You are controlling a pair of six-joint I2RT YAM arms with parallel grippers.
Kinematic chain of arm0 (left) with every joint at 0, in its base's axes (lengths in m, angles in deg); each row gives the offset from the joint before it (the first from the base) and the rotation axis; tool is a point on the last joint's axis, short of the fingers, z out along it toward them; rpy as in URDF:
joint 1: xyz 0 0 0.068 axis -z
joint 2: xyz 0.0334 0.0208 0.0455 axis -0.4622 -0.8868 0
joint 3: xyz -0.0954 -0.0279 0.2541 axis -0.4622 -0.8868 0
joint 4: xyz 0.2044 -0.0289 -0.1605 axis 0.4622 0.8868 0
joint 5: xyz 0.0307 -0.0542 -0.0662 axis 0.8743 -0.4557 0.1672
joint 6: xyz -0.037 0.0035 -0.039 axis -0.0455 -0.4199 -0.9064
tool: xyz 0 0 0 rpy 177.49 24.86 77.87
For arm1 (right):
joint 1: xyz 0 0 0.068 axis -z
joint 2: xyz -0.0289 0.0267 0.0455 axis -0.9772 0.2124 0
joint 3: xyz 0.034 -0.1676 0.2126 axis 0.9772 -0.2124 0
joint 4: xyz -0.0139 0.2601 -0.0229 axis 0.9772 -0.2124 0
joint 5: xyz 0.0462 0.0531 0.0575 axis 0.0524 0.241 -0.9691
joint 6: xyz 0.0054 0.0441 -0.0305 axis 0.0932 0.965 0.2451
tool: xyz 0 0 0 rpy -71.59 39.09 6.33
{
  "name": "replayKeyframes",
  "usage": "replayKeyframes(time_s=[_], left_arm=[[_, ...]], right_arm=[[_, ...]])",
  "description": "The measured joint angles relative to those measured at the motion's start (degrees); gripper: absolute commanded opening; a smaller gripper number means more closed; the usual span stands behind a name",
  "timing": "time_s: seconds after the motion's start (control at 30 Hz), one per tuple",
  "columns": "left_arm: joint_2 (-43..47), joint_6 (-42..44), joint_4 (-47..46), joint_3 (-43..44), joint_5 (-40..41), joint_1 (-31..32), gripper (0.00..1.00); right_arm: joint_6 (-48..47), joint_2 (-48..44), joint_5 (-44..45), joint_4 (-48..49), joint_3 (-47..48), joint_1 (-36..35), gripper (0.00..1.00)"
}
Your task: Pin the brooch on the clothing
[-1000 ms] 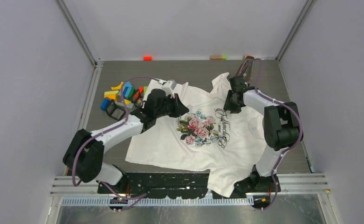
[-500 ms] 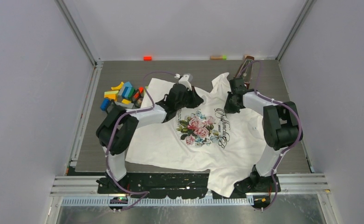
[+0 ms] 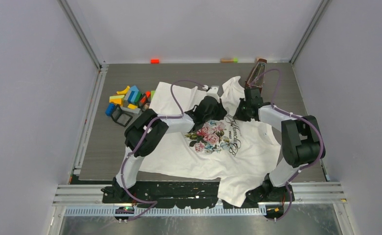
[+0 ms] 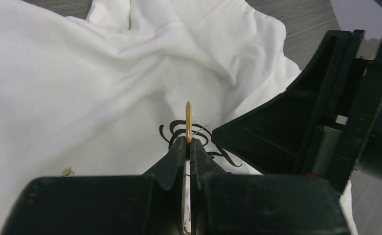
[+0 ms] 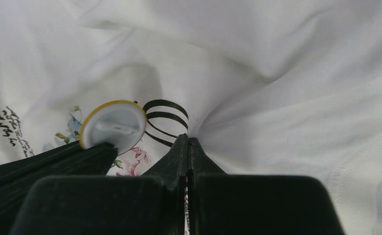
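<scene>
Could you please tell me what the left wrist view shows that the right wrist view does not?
Only the left wrist: the brooch edge-on, a thin yellow line in the left gripper. Only the right wrist: the brooch's round pale face, and the right gripper pinching the shirt. Both: the white shirt and its dark lettering.

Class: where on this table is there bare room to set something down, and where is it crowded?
Free: the table left of the T-shirt, nearer than the toy blocks; the strip right of the right arm. Crowded: the chest, where the left gripper and right gripper meet.
</scene>
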State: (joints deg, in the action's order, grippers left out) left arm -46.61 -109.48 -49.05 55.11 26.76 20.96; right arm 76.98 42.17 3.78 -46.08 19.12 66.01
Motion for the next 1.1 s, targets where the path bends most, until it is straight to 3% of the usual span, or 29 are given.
replayKeyframes(time_s=[0.43, 1.1], left_arm=[[-3.5, 0.6, 4.5, 4.6, 5.9, 2.1, 0.0], [-4.5, 3.5, 8.1, 7.2, 4.3, 2.5, 0.0]], right_arm=[[1.3, -8.1, -4.0, 7.7, -6.1, 0.0, 0.01], [-2.3, -6.5, -9.3, 8.4, -5.5, 0.0, 0.0]])
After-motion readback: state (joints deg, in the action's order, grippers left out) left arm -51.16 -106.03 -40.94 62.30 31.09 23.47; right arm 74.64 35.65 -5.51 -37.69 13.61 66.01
